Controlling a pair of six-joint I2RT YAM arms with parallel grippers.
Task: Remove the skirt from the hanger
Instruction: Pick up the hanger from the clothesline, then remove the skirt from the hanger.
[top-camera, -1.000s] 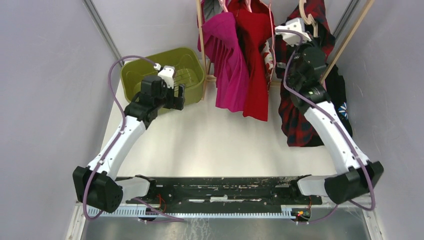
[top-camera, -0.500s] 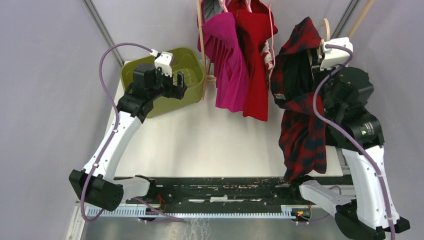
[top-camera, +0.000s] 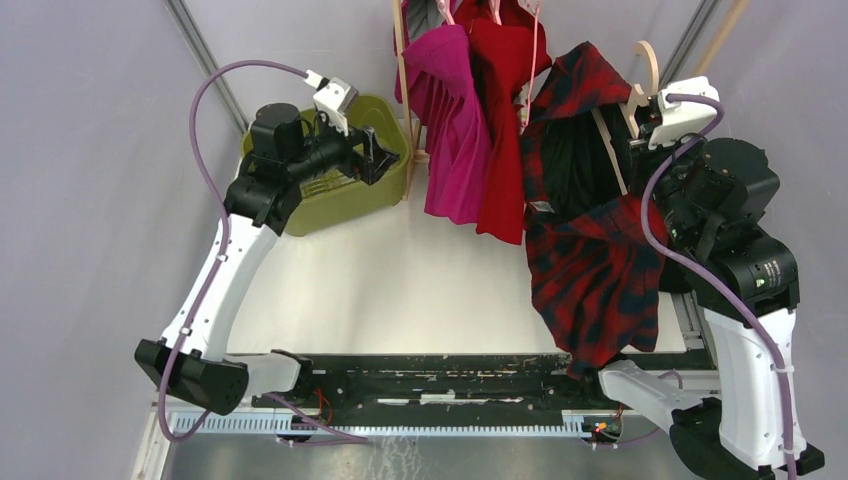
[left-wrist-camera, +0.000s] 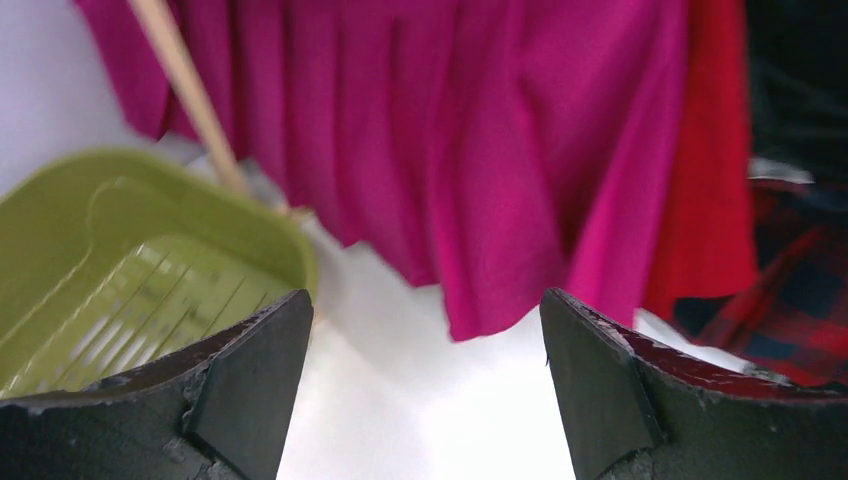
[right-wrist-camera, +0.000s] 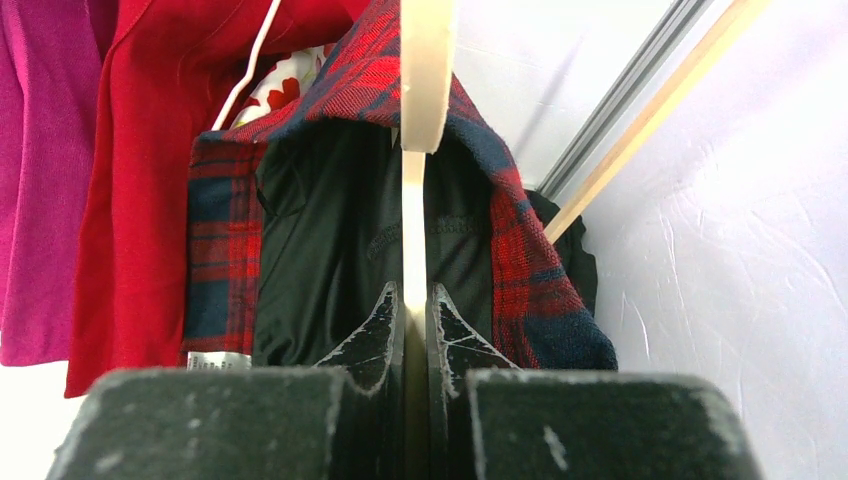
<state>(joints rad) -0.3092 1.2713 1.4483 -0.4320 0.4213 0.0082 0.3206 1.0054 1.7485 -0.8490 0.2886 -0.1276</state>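
Clamping the cream hanger (right-wrist-camera: 427, 70) between closed fingers, the right tool (right-wrist-camera: 415, 300) sits at the upper right of the top view, raised above the table (top-camera: 400, 290). The plaid skirt (top-camera: 590, 270), red and navy with a black lining, is on that hanger. Its waistband is draped over the hanger's top and its cloth trails down toward the lower right of the frame. The left tool (left-wrist-camera: 424, 300) stands wide open and empty at the upper left of the top view, above the green basket (top-camera: 300, 205). It faces a pleated magenta skirt (left-wrist-camera: 450, 150), which hangs in the upper middle beside a red garment (top-camera: 505, 120).
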